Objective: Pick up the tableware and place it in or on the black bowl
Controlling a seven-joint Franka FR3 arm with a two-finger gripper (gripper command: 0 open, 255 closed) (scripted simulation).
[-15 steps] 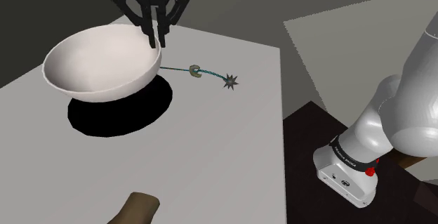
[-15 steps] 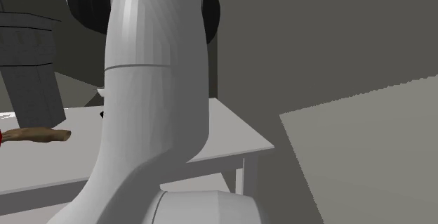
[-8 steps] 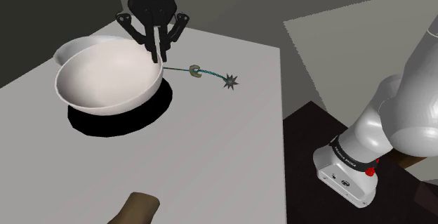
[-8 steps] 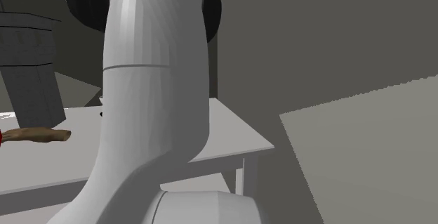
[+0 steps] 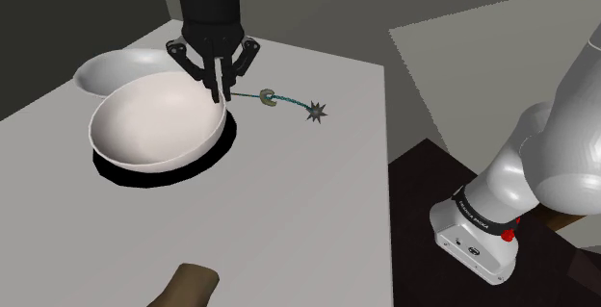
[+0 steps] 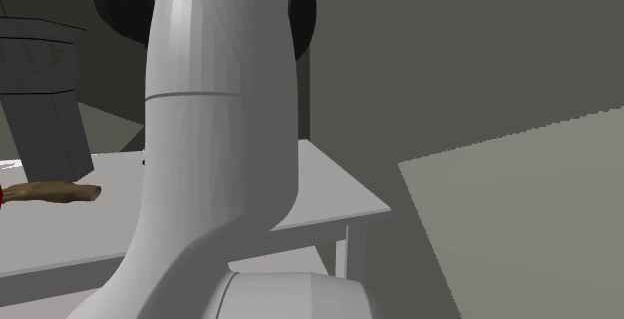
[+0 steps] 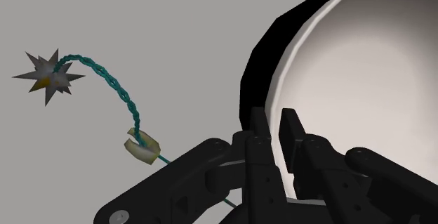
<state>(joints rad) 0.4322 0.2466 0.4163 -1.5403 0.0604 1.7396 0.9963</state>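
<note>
My gripper [image 5: 220,91] is shut on the rim of a large white bowl [image 5: 154,127], one finger inside and one outside. The bowl hangs tilted just over a flat black bowl [image 5: 120,173], which shows as a dark crescent under its lower edge. In the wrist view the fingers [image 7: 258,142] pinch the white bowl's rim [image 7: 302,54], and the black bowl [image 7: 261,71] shows as a dark band just outside it. Most of the black bowl is hidden by the white one.
A second white shallow dish [image 5: 114,68] lies behind the held bowl. A spiked ball on a teal chain [image 5: 316,113] lies beside the gripper. A brown object [image 5: 186,286] sits at the table's near edge. The arm's white link [image 6: 215,137] blocks the middle of the grey table [image 6: 335,199] in the second exterior view.
The gripper has come down and moved toward the shoulder view's right with the white bowl, bringing it low over the black bowl. The second white dish behind it has become uncovered.
</note>
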